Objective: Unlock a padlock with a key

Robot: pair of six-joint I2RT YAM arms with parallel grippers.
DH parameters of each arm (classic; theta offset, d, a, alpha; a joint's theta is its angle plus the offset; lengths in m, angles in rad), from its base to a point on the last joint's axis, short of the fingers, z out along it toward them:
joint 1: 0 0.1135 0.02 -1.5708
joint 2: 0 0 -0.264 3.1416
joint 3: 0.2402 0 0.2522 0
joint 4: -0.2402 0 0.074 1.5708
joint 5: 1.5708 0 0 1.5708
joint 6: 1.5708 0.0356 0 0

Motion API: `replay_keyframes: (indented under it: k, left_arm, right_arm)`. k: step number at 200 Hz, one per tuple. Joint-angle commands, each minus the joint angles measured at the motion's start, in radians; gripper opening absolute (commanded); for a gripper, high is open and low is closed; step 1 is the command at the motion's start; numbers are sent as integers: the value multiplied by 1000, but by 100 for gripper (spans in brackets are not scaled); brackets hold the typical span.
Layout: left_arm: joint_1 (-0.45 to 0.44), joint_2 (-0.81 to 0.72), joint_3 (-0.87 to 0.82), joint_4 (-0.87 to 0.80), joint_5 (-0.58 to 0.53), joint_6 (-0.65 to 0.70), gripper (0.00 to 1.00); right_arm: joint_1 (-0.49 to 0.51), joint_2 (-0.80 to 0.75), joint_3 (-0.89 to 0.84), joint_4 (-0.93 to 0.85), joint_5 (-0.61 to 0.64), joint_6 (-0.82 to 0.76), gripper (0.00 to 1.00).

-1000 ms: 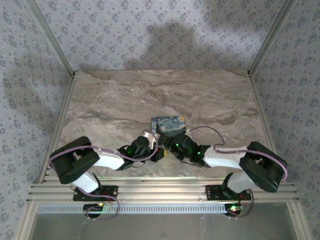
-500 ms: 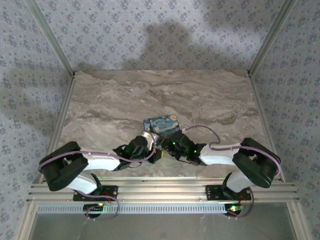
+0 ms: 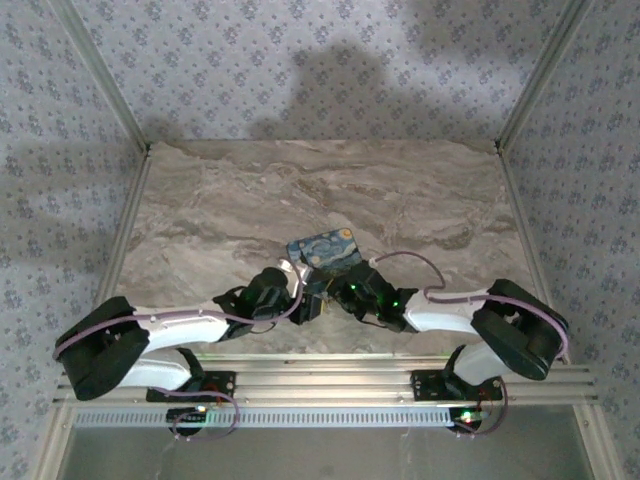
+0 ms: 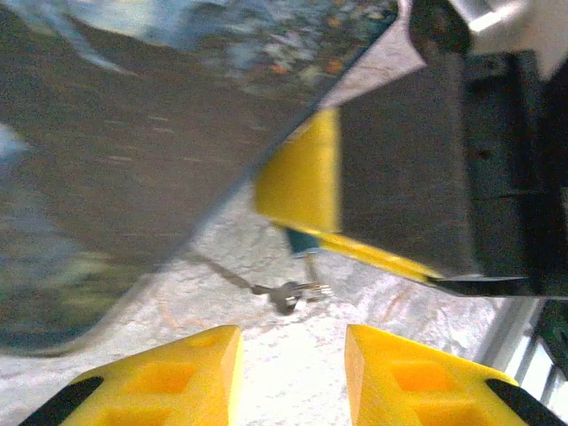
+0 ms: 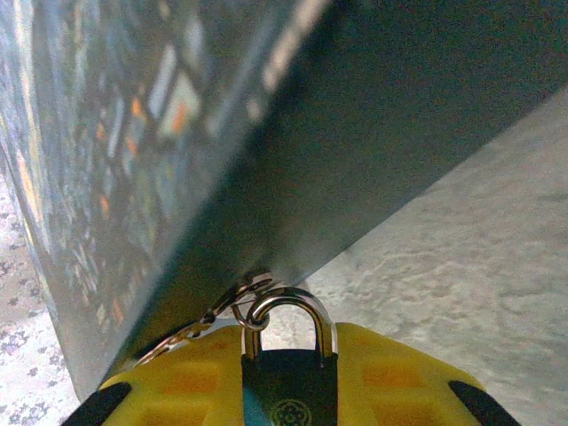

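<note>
Your left gripper retreated, jaws parted, empty. Right gripper pinches the dark steel-shackled padlock; its silver key could snag against the starry blue box.

Soft, even overhead light, broad shadows on the back wall, blurry, glary wrist close-ups.

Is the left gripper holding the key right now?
No, the left gripper's jaws stand open with nothing between them, and the key sits ahead of them, untouched.

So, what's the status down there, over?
Right pincer shut on padlock. Left pincer open, empty, key on padlock just ahead. Printed box crowds close alongside.
</note>
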Motion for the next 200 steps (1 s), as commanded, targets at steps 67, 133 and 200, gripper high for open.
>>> replay_keyframes:
  k: [67,133,200]
  left_arm:
    - [90,244,163,85,92,-1,21]
    - [153,308,258,70,146,1,26]
    - [117,225,81,294,132,-232,31]
  right_arm:
    - [42,-192,-33,-274,141,-72,0]
    - [-2,-176,14,-316,131,-91,0]
    - [-50,-145,19,-207,105,-41,0]
